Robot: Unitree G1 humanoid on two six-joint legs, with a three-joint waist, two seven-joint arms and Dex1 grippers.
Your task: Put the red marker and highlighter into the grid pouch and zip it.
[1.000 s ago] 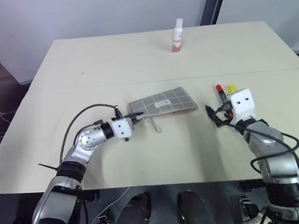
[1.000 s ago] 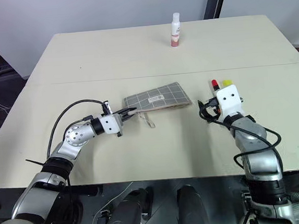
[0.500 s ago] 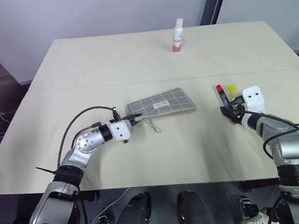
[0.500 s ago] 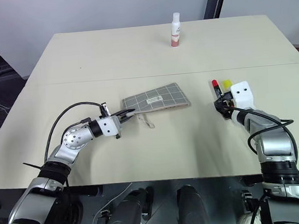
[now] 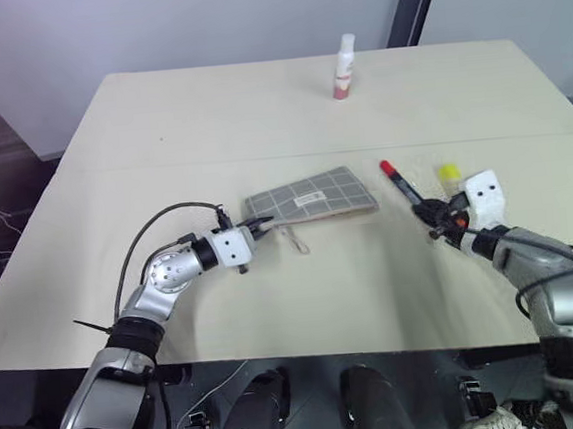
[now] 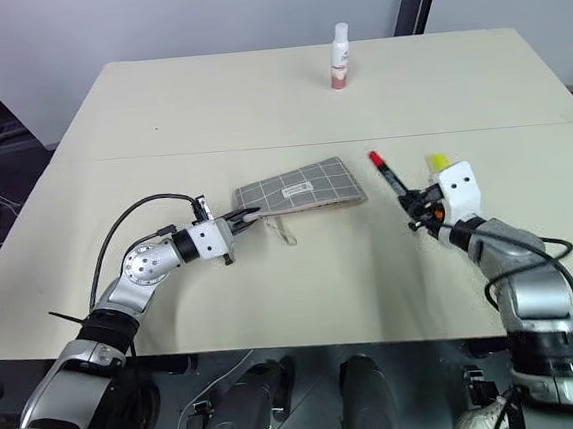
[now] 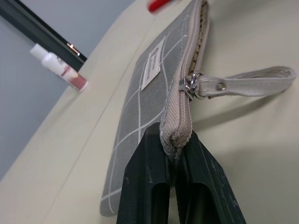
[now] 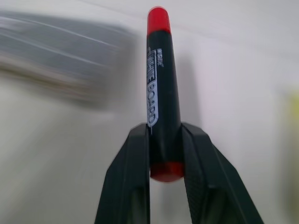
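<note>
The right gripper (image 8: 164, 154) pinched the red marker (image 8: 161, 84) by its tail; the left gripper (image 7: 175, 161) clamped the grid pouch (image 5: 310, 194) corner — the open zipper (image 7: 189, 84) left room for insertion.

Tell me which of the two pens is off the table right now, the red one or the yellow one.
The slim red marker with the dark barrel, clamped in the right hand and raised. The short yellow highlighter lies on the table.
</note>
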